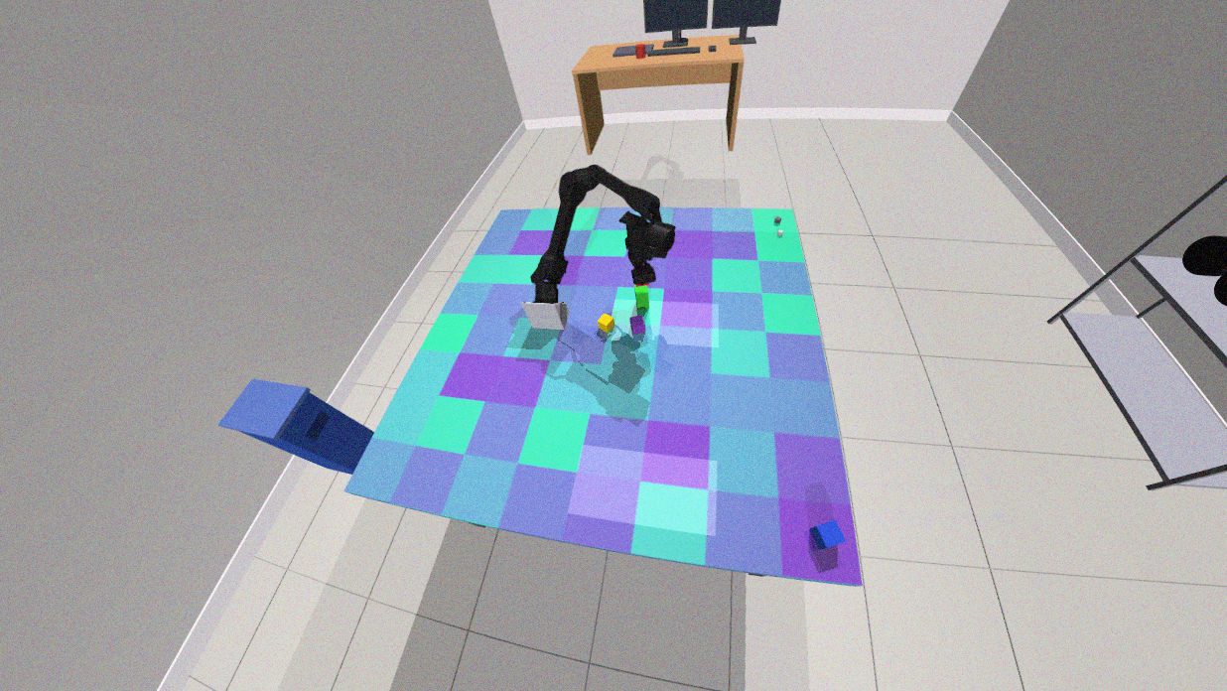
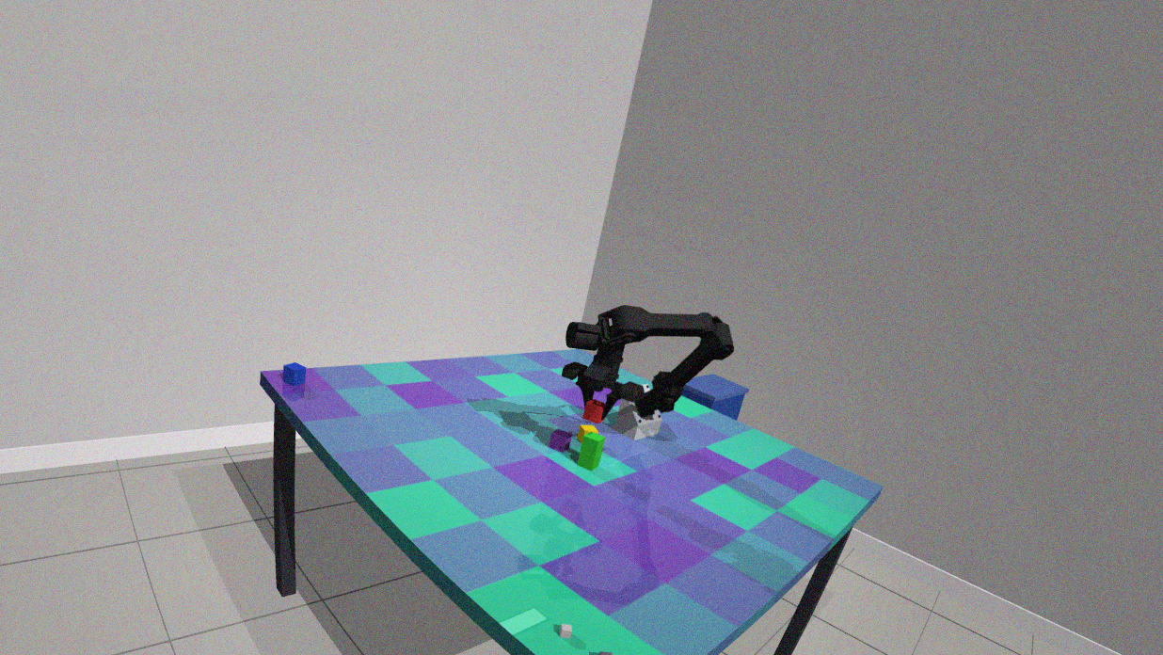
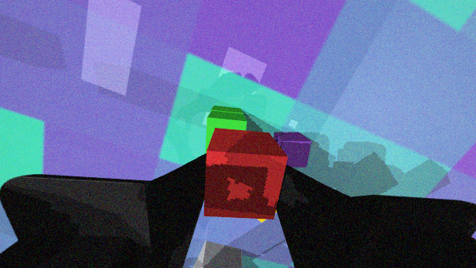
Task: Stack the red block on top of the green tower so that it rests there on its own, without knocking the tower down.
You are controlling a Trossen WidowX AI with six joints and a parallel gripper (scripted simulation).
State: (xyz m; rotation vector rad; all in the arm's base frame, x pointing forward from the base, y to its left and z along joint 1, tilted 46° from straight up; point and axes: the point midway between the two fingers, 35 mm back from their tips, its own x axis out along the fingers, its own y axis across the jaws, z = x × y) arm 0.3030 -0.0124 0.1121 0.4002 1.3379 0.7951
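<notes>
Above table, our gripper [image 3: 243,181] clamps red block [image 3: 243,173] by sides, bottom free; we hold it high, near green tower [image 2: 591,450], for stacking.

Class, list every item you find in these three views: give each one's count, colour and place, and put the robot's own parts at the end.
red block: 1, red, held in the pincer, off the table
green tower: 1, green, upright near the table's middle
purple block: 1, purple, on the table beside the tower
yellow block: 1, yellow, on the table near the arm's base
blue block: 1, blue, at a table corner
table: 1, teal, blue and purple checks, dark legs
blue bin: 1, blue, against a table edge
desk: 1, wood, by the far wall, with two monitors
arm: 1, black, bent over the blocks
pincer: 1, black, shut on the red block
</notes>
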